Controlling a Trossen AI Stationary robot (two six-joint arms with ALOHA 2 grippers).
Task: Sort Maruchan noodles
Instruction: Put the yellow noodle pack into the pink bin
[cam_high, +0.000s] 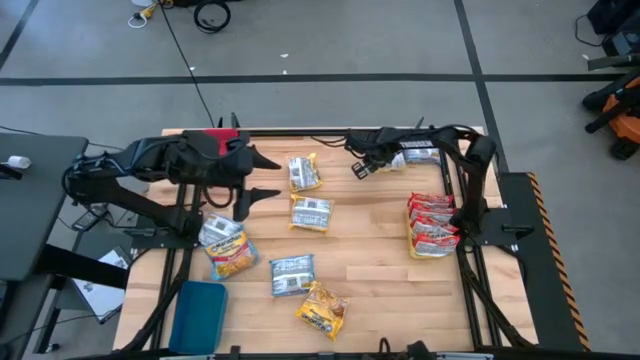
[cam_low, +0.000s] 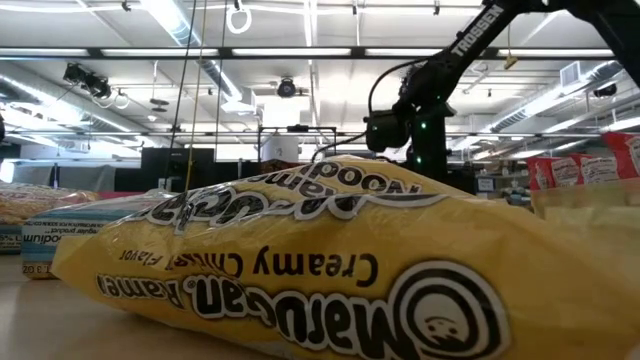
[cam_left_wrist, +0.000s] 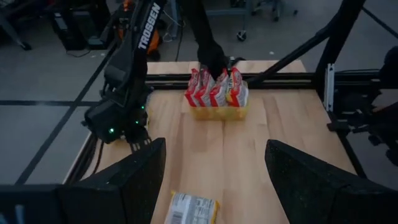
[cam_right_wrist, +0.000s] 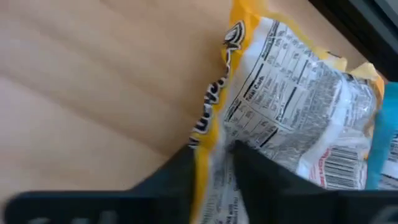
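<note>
A grey concrete floor (cam_high: 330, 40) marked with dark tape lines (cam_high: 300, 77) surrounds the light wooden table (cam_high: 370, 255). Black cables (cam_high: 210, 14) lie coiled on the floor. Overhead, long fluorescent lights (cam_low: 330, 52) run across a ceiling of exposed pipes and beams (cam_low: 40, 90).

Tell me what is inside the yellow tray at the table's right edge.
Several red-edged noodle packets stand on edge, side by side, in the yellow tray, filling it. Its floor is covered, so anything beneath them cannot be seen.

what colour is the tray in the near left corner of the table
Blue: the flat rectangular plastic tray, clearest in the high view.
</note>
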